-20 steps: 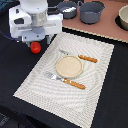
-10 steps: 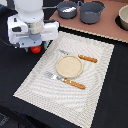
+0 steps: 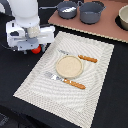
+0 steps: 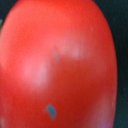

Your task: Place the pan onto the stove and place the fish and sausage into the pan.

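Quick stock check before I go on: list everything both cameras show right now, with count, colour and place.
pan: one, dark grey-blue, on the stove, something white inside that I cannot identify
pot: one, larger grey, on the stove beside the pan
stove: one, tan-brown board, far side of the exterior view
burner disc: two visible, dark, one at the exterior view's right edge, one behind the pot
placemat: one, pale woven, centre
plate: one, beige, on the placemat
knife: one, orange handle, beyond the plate
fork: one, orange handle, in front of the plate
sausage: one, red-orange, fills the wrist view; under the arm, off the placemat
gripper: one, white, over the sausage; open or shut unclear
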